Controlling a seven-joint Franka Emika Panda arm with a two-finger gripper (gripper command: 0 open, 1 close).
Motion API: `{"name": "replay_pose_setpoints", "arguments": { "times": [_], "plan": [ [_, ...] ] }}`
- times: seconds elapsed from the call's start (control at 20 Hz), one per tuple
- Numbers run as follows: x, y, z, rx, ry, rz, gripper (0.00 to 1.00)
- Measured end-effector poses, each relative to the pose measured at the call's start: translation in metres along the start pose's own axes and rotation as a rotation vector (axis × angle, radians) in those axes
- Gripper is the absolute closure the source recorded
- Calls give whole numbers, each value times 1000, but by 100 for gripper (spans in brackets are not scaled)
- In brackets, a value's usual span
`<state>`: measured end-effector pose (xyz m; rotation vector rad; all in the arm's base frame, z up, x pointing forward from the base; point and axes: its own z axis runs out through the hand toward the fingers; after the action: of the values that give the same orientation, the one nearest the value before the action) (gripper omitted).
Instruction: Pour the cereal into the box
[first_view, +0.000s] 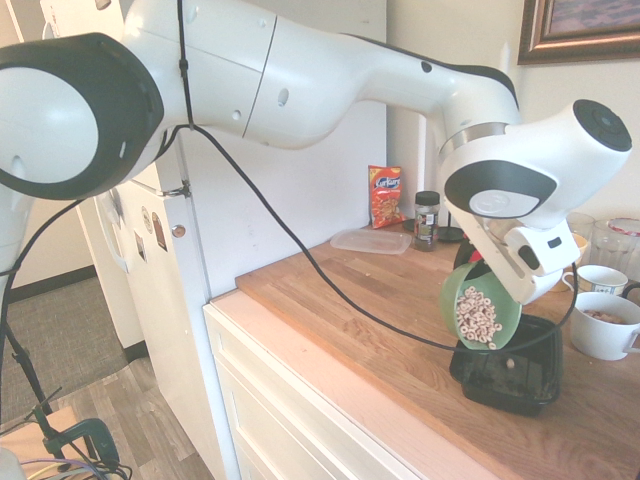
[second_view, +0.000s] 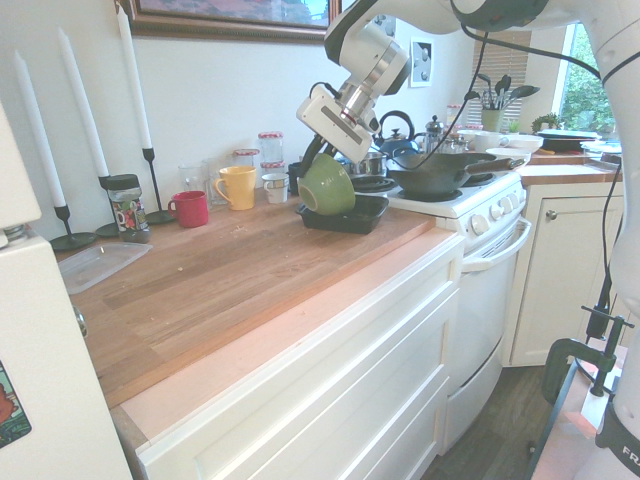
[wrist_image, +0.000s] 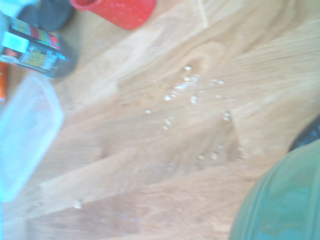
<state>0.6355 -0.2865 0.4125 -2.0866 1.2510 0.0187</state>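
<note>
The first exterior view is showing the gripper (first_view: 482, 262) clamping the rim of a green bowl (first_view: 480, 306), its fingers closed on the bowl's upper edge, though the fingertips themselves are partly hidden behind the white hand. The bowl is hanging tipped steeply on its side, its mouth facing outward and down, and the cereal (first_view: 477, 317) is lying as a heap of tan rings against the lower inner wall. Directly under the bowl the box (first_view: 510, 375) is sitting on the wooden countertop (first_view: 370, 300), and at least one pale piece is showing on its black floor. In the second exterior view the gripper (second_view: 322, 150) is holding the same green bowl (second_view: 327, 186) from above, the bowl's rounded outside turned toward the camera and overlapping the box (second_view: 352, 216), which is resting near the stove (second_view: 470, 205). Farther along the counter a yellow mug (second_view: 237, 187), a red mug (second_view: 190, 209) and a dark-lidded jar (second_view: 123, 209) are standing toward the wall, well apart from the box, and a clear flat container (second_view: 100, 264) is lying near the counter's far end. An orange-red snack bag (first_view: 385, 197) is leaning against the wall in the first exterior view. The wrist view, blurred, is showing the bowl's green curve (wrist_image: 282, 200) in one corner, pale crumbs (wrist_image: 190, 90) scattered on the wood, and the clear container (wrist_image: 25, 135) at the edge.
</note>
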Motion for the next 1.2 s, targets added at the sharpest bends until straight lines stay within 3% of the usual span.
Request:
{"name": "replay_pose_setpoints", "arguments": {
  "times": [0.55,1.2],
  "plan": [
    [13,12,-11,211,-75,-44,100],
    [39,45,-14,392,-157,-62,100]
  ]
}}
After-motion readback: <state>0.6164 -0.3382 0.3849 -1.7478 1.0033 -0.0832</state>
